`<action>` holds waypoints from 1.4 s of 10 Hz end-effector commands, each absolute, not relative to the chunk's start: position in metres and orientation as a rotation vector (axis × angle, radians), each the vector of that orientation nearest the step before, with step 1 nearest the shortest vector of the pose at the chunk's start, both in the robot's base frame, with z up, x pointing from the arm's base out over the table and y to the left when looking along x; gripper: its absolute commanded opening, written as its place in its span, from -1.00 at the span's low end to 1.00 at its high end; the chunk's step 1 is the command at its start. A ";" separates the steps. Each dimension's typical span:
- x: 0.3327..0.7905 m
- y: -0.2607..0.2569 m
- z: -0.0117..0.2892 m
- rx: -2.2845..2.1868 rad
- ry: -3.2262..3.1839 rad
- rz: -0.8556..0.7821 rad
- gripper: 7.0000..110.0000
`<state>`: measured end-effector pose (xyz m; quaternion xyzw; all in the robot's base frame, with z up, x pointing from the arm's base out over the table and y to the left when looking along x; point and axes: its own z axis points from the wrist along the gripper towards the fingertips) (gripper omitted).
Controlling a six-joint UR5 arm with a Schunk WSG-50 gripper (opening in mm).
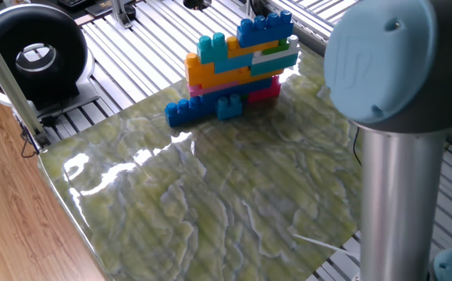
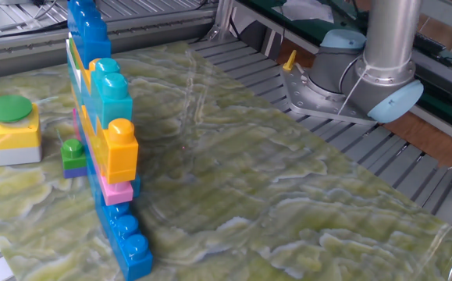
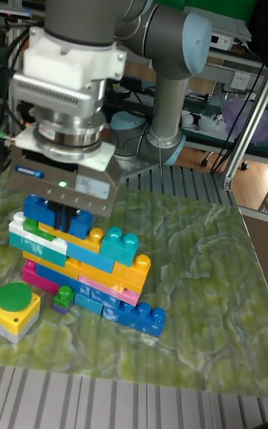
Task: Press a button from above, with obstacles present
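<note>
The button (image 2: 8, 109) is a green cap on a yellow and grey box at the table's left, also low left in the tall view as button (image 3: 18, 299). The obstacles (image 2: 104, 133) form a stacked brick wall beside it, seen as obstacles (image 1: 237, 62) and obstacles (image 3: 82, 265). A small green-on-purple brick (image 2: 72, 155) lies between wall and button. In the tall view my gripper (image 3: 65, 219) hangs large and blurred over the wall's upper left end, to the right of and well above the button. Its dark fingers overlap the blue top bricks, and no gap shows. The wall hides the button in one fixed view.
The arm's grey column (image 1: 397, 203) fills the right of one fixed view, and its base (image 2: 343, 78) stands off the table's far right. A black round device (image 1: 34, 55) sits on the slatted bench at upper left. The marbled table (image 1: 210, 203) drops to wooden floor at left.
</note>
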<state>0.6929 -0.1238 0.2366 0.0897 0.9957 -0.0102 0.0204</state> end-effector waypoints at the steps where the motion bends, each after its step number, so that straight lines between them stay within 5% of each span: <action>1: 0.717 -0.153 0.207 0.221 3.064 -0.071 -1.00; 14: 0.726 -0.158 0.107 0.220 3.061 -0.031 -1.00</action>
